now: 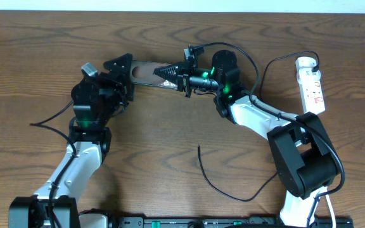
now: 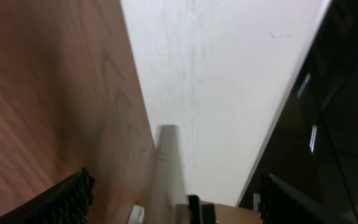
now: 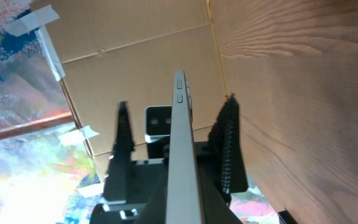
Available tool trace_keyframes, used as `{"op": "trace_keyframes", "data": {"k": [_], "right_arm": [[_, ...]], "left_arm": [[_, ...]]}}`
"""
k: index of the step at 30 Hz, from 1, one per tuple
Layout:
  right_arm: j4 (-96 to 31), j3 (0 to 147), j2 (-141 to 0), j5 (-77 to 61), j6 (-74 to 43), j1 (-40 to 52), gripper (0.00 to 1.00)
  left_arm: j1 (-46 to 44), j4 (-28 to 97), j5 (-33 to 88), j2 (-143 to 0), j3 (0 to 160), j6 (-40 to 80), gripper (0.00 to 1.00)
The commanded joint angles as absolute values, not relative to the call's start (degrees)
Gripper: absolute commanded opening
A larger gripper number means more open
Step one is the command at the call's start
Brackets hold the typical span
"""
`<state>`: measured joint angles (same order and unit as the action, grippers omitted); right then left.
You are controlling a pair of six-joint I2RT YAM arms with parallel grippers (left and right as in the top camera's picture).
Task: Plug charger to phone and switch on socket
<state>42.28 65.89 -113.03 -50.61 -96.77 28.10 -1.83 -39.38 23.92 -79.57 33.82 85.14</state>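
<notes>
- Progress: no step is judged complete. The phone [image 1: 144, 71] is held flat, clear of the table [image 1: 138, 158], between the two arms. The charging cable [image 1: 199, 158] lies loose, its tip well apart from the phone. Plugging in and switching the socket [image 1: 311, 85], at the right, are left; the switch position cannot be told.
- Right claw [image 1: 165, 71]: clamped on one end of the phone, arm reached leftward, wrist rolled sideways.
- Left claw [image 1: 128, 73]: spread wide around the opposite end, fingers [image 3: 122, 149] not touching it.
</notes>
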Motion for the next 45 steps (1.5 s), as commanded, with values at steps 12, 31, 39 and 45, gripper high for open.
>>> {"op": "trace_keyframes", "data": {"k": [12, 31, 39, 45], "right_arm": [[42.85, 66.74, -112.62, -51.59, -94.63, 28.62, 0.01], [42.85, 66.74, -112.62, -51.35, -94.63, 29.93, 0.01], [42.65, 66.74, -112.62, -51.29, -93.78, 31.00, 0.01], [42.65, 66.74, -112.62, -51.16, -93.78, 31.73, 0.01]], "left_arm": [[-1.52, -46.72, 25.96, -79.75, 30.85, 85.67, 0.82], [-1.52, -46.65, 26.55, -81.52, 30.81, 85.65, 0.67], [-1.52, -46.65, 26.33, -81.56, 30.81, 85.60, 0.46], [-1.52, -46.65, 26.30, -81.56, 30.81, 85.60, 0.40]]}}
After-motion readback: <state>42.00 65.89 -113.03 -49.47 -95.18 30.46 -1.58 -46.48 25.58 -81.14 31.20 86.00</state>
